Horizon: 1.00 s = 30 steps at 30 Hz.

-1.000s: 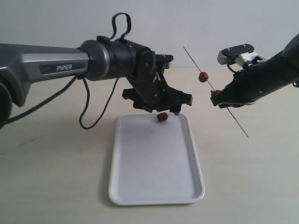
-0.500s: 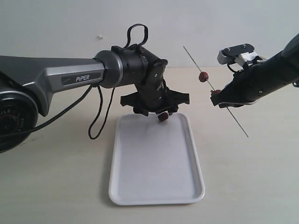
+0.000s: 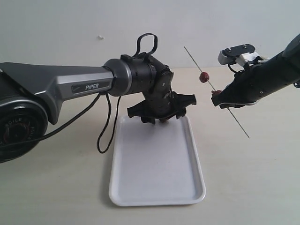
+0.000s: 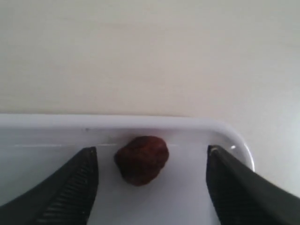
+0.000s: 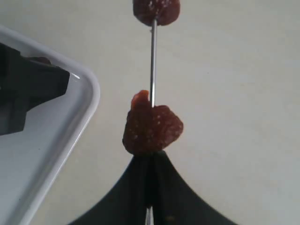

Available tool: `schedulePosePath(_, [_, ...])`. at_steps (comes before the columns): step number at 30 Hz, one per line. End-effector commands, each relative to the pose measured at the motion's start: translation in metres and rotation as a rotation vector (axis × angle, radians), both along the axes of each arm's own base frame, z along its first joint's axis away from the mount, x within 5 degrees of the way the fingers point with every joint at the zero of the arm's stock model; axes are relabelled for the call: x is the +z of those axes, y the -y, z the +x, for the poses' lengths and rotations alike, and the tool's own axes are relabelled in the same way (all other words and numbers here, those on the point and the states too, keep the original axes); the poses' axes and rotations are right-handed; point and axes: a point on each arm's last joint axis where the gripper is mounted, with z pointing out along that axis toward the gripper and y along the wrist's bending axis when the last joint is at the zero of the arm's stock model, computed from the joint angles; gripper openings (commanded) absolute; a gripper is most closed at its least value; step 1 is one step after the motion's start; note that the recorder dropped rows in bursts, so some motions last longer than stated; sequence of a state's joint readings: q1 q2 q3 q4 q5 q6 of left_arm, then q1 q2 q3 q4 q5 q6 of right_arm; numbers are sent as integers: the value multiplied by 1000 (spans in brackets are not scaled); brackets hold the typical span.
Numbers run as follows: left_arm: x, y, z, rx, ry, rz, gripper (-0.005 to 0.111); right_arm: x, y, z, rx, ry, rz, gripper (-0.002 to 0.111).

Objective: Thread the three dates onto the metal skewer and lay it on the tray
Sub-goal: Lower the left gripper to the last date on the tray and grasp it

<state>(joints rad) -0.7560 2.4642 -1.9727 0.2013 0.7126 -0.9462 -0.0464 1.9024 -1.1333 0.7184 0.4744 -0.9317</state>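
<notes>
Right gripper (image 3: 220,99): you have it clamped on the skewer (image 3: 194,61), which slants in the air beside the tray (image 3: 154,187). Its free point faces up, likely so fruit can be pushed on. Two dates are threaded: the top date (image 3: 204,77) sits partway up the shaft and the low date (image 5: 152,129) touches the jaws. The third date (image 4: 141,160) lies in the tray, near the far rim by a corner.

Left gripper (image 4: 151,154): jaws spread wide on either side of the third date, not touching it and holding nothing. Your left arm reaches in from the left, wrist bent down over the tray's far end. Judged step: picking up the third date.
</notes>
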Motion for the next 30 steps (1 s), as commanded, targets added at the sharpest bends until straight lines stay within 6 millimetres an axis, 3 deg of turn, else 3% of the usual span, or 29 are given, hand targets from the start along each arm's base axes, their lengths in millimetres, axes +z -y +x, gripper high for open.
schedulePosePath(1, [-10,3,2,24,6,-34,64,5,0,0,-6,11,5,0])
schedulePosePath(20, [-13,-3,-1,57,-44,26,59,5,0,-1,-5,6,11,0])
schedulePosePath(26, [-14,-7,-1,54,-51,66,42,5,0,-1,-5,6,11,0])
schedulePosePath(30, [-14,-7,-1,53,-49,67,42,5,0,-1,-5,6,11,0])
